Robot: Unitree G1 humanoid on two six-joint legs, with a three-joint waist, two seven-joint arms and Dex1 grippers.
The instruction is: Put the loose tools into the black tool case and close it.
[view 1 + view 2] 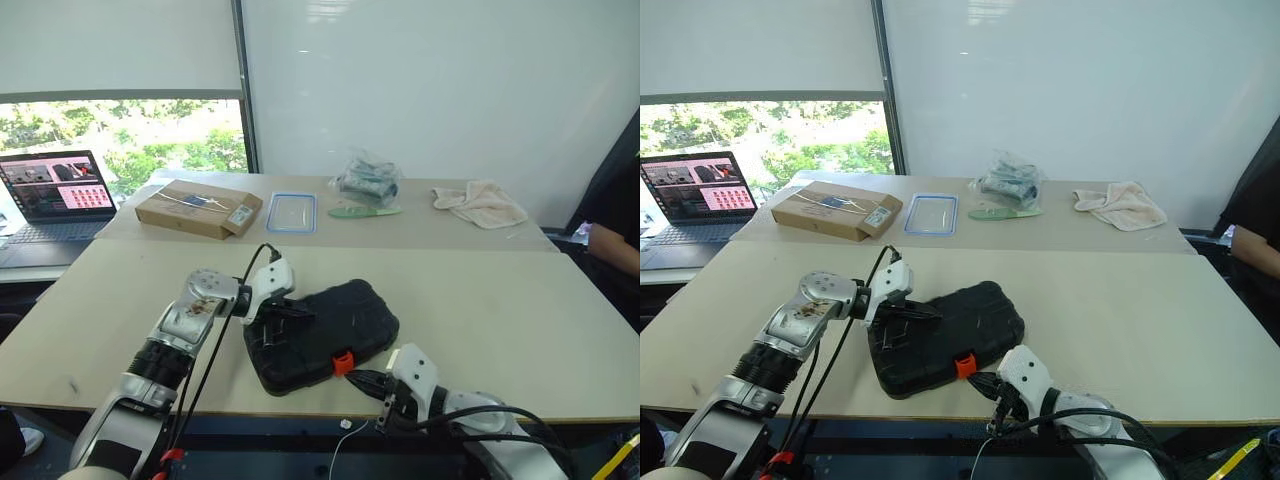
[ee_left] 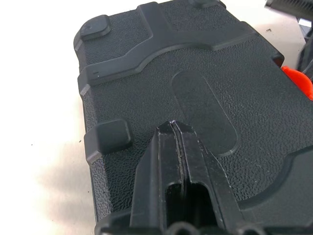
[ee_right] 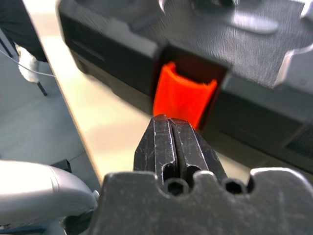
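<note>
Case (image 1: 320, 335) lies shut near front edge of counter (image 1: 480, 300), lid up, orange latch (image 1: 343, 362) facing the robot. No loose tools out on the counter, so prob. all inside; only latching looks left.

Left hand (image 1: 272, 318) closed, fingers together, tips resting on the lid at its left end, gripping nothing, pinning it. Right hand (image 3: 172, 128) also closed and empty, tips just in front of the latch, level with it.

Handling, my guess: case is stiff moulded plastic, pebbled shell, rounded corners, raised ribs and feet. Fairly heavy w/ tools inside, not fragile. Texture gives decent friction, but it may skid on the smooth counter when pushed, so hold-down matters. Latch is small, glossy, curved tab in a recess: push w/ fingertips, don't pinch.
</note>
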